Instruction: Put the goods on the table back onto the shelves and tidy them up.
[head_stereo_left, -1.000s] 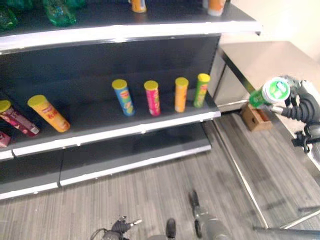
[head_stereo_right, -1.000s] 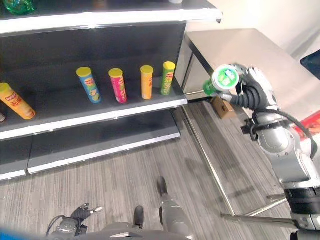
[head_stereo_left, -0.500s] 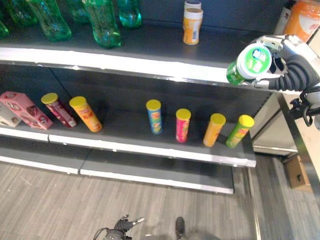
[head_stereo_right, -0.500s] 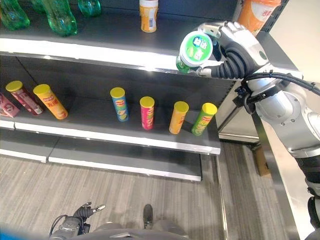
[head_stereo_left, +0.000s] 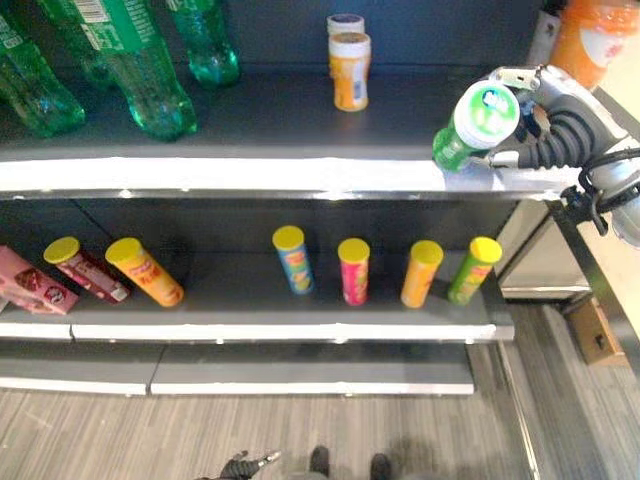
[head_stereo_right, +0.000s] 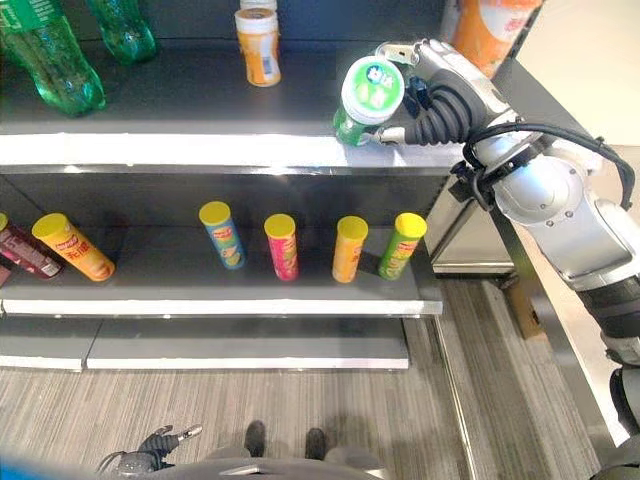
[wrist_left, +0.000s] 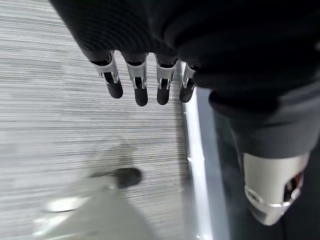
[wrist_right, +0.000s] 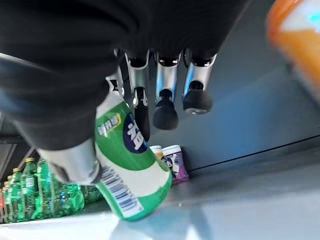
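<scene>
Fingers of the right hand (head_stereo_right: 445, 100) curl round a green can (head_stereo_right: 366, 97), tilted over the top shelf (head_stereo_right: 200, 148) near its right end. Its label's print is unreadable. Left hand (wrist_left: 150, 45) hangs over the floor, fingers straight.

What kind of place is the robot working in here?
Probably a shop, or a mock-up of one: dark shelves carry a row of crisp tubes and green bottles, and the right hand brings a green can.

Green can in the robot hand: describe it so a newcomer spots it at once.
On the upper shelf, near its right end, the right robot hand holds a green can tilted. Unlike the green bottles at the left, it is a white-topped cylinder.
</scene>
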